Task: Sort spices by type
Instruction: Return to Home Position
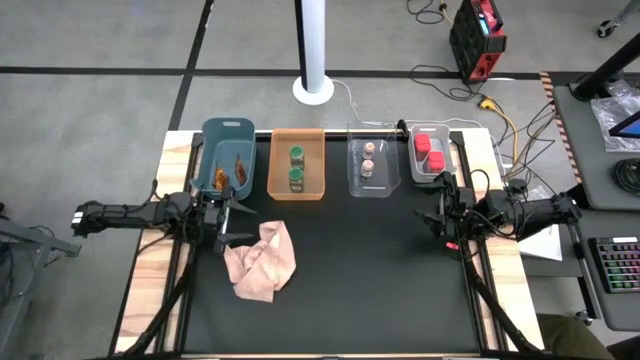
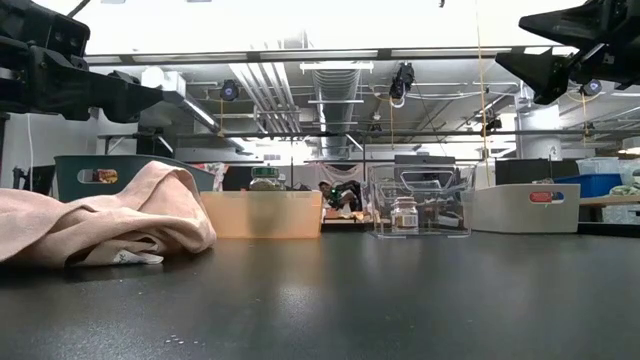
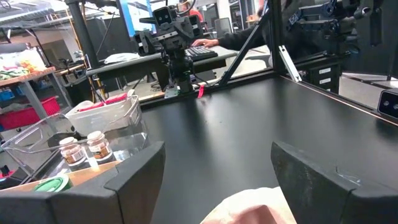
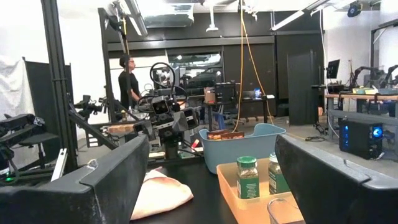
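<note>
Four bins stand in a row along the far edge. The blue bin (image 1: 227,155) holds orange-brown foil packets (image 1: 229,174). Two green-capped jars (image 1: 296,167) stand in the orange bin (image 1: 297,163). The clear bin (image 1: 372,160) holds two tiny tan-lidded jars (image 1: 368,158), and the white bin (image 1: 434,152) holds red boxy containers (image 1: 429,149). My left gripper (image 1: 233,222) hovers open above the table at the left, just left of the pink cloth (image 1: 262,260). My right gripper (image 1: 436,217) hovers open at the right side. Neither holds anything.
The crumpled pink cloth lies on the black mat (image 1: 360,290) left of centre, its far edge under my left gripper's fingers. Wooden table strips run along both sides. The middle and near part of the mat is bare. A person (image 4: 127,81) stands in the room beyond.
</note>
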Available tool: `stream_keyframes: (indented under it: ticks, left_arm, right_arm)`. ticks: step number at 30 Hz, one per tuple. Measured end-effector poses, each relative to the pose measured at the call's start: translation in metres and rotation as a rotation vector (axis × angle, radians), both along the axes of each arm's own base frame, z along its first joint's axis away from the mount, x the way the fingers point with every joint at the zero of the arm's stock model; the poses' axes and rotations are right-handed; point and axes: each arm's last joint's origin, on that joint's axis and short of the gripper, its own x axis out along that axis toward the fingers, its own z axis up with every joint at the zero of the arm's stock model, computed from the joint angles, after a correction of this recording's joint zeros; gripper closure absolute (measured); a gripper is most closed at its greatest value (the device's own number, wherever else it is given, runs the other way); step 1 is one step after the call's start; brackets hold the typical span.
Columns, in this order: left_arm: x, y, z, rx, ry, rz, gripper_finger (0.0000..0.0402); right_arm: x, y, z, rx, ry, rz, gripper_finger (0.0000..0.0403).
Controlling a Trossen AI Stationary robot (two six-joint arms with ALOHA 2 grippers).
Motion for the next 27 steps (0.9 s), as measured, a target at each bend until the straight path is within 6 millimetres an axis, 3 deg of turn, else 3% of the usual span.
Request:
stream_keyframes:
  ticks: [27]
  left_arm:
    - [0.0, 0.0, 0.0001, 0.0, 0.0, 0.0, 0.0125]
  right_arm:
    - [0.0, 0.0, 0.0, 0.0, 0.0, 0.0, 0.0099]
